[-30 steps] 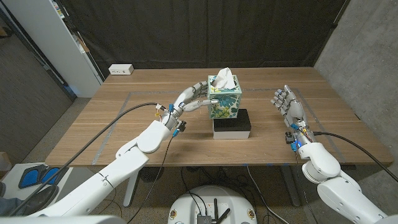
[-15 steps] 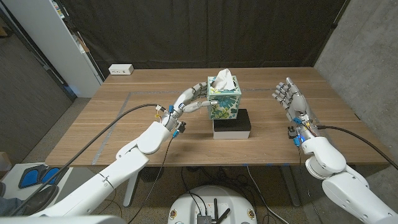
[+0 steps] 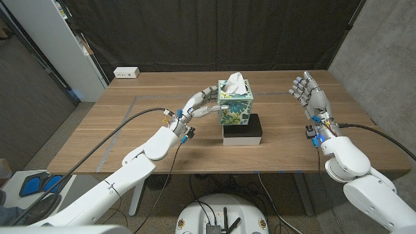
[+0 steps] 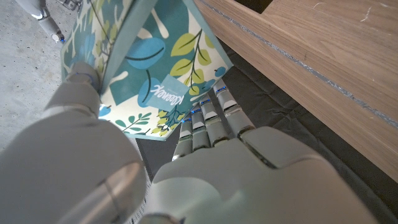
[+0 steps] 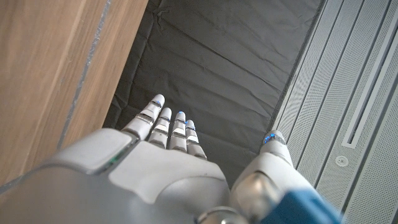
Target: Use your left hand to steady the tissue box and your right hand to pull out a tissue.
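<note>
A teal floral tissue box (image 3: 235,106) is held in the air above a black and white block (image 3: 242,129) at the table's middle, with a white tissue (image 3: 234,82) sticking up from its top. My left hand (image 3: 201,104) grips the box from its left side, thumb on the near face and fingers behind; the left wrist view shows the box (image 4: 152,68) pressed against the fingers (image 4: 205,121). My right hand (image 3: 310,94) is raised over the table well to the right of the box, fingers spread, holding nothing. In the right wrist view the right hand (image 5: 168,162) faces a dark curtain.
A white power strip (image 3: 126,73) lies at the table's (image 3: 130,130) far left corner. A black curtain hangs behind the table, a white cabinet stands at the left, and a concrete wall is at the right.
My right hand has risen, staying open. The left hand and the tissue box have not moved.
</note>
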